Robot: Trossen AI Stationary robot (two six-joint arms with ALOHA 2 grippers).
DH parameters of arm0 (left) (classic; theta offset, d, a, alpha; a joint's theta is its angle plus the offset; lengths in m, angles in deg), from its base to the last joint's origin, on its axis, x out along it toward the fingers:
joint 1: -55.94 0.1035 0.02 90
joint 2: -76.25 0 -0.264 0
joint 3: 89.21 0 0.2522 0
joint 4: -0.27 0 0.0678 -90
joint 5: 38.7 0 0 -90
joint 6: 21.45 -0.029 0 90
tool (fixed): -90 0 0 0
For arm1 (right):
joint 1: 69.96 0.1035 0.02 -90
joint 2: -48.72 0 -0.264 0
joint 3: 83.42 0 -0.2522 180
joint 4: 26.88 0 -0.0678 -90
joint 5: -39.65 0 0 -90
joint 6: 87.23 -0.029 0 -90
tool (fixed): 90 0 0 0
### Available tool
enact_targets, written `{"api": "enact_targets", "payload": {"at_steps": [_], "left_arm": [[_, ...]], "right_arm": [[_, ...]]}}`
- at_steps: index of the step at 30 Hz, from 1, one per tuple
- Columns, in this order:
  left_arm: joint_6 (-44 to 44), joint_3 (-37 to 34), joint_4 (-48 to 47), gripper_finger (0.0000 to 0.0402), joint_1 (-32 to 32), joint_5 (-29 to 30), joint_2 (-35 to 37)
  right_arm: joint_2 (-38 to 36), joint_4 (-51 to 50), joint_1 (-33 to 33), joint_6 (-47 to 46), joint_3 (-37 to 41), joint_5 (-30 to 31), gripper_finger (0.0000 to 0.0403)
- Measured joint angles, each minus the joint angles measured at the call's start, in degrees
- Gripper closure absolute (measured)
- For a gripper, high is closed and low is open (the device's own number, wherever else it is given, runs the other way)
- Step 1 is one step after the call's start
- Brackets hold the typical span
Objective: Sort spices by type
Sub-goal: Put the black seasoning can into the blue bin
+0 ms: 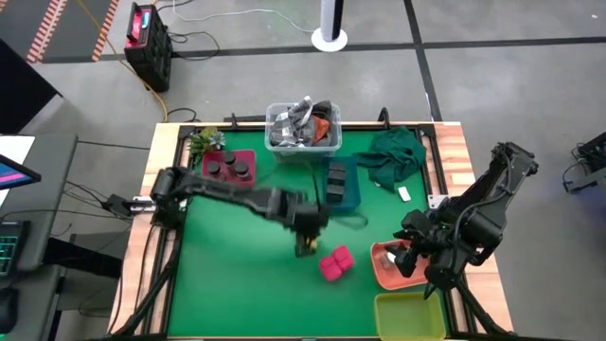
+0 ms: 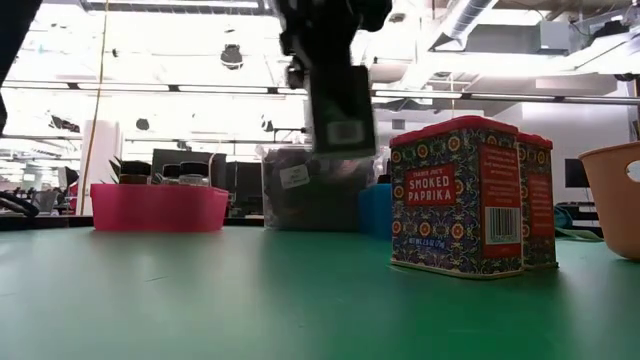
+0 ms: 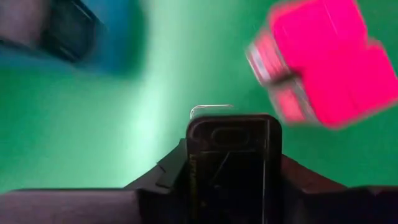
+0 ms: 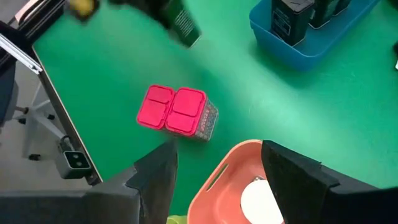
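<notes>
My left gripper [image 1: 305, 243] is near the table's middle, shut on a dark grey rectangular box [image 2: 340, 105] that shows in the left wrist view [image 3: 233, 158]. Two bright pink-topped paprika tins [image 1: 334, 263] stand side by side on the green mat just right of it [image 2: 455, 195]. More dark boxes stand in the blue tray [image 1: 343, 185]. Dark round jars sit in the magenta tray [image 1: 232, 168]. My right gripper [image 4: 217, 186] is open above the orange tray [image 1: 386, 267], which holds a white-capped jar [image 4: 261, 202]. My left gripper pinches the dark grey box between its two fingers, coming from above and pointing down. The fingers are on the box's upper end [image 2: 330, 60]; its labelled lower end [image 2: 345, 130] hangs below them. The box is lifted clear of the mat, roughly upright with a slight tilt.
A clear bin of clutter [image 1: 303, 128] stands at the far edge beside a green cloth [image 1: 393, 156] and a small plant [image 1: 204, 142]. A yellow-green tray [image 1: 409, 315] sits at the near right corner. Bare green mat [image 1: 237, 284] lies near left of the tins.
</notes>
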Motion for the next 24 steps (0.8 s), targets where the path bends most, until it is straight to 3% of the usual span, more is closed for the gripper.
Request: {"api": "enact_targets", "payload": {"at_steps": [5, 11, 24], "left_arm": [[-8.8, 0.0, 6.1, 0.0268, 7.4, -7.0, 1.6], [-12.7, 0.0, 12.4, 0.028, 12.1, -13.1, 1.4], [-20.9, 2.2, 17.7, 0.027, 15.3, -10.3, -0.5]], "right_arm": [[0.0, -0.4, -1.3, 0.0, 0.0, 0.1, 0.0143], [0.0, -0.7, -3.7, 0.0, 0.0, 0.6, 0.0143], [0.0, -2.9, -8.8, 0.2, 0.0, 0.6, 0.0143]]}}
